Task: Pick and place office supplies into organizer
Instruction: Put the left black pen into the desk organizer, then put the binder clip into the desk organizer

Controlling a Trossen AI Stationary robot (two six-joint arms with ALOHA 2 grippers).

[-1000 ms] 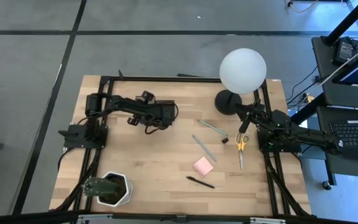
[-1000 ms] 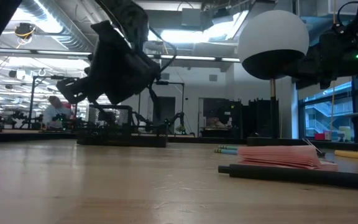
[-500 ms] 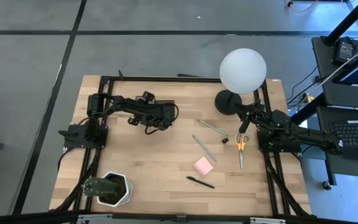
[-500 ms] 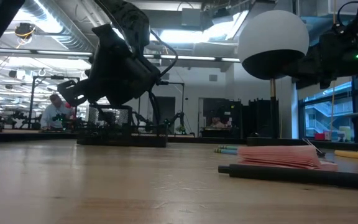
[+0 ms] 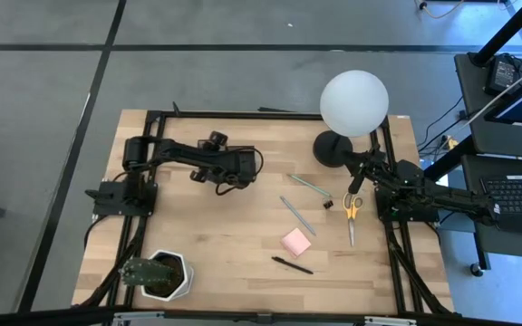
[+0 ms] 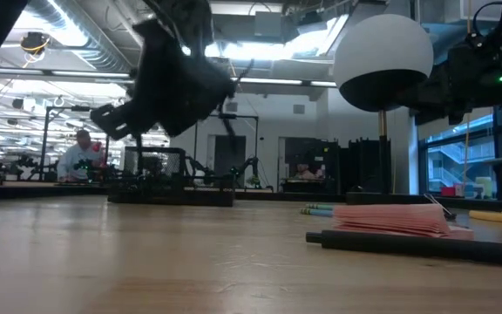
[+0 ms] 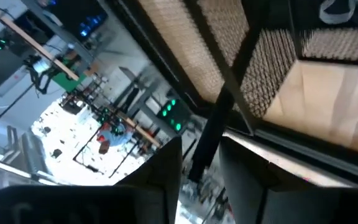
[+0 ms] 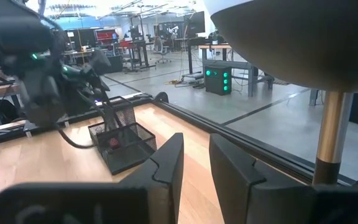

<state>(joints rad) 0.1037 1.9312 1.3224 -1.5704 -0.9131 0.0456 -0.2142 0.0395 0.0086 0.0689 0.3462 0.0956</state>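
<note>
Left gripper, fingers slightly apart and empty, hovers over the black mesh organizer, far left. Yellow-handled steel scissors lie right, beside the parted, empty right gripper. Probably rigid, light, slippery; grasp at the pivot.

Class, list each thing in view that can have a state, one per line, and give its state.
left tool: fingers apart, holding nothing, above the organizer
right tool: fingers apart, empty, by the lamp
scissors: closed, flat on table
sticky-note pad: flat on table
pen: lying on table
</note>
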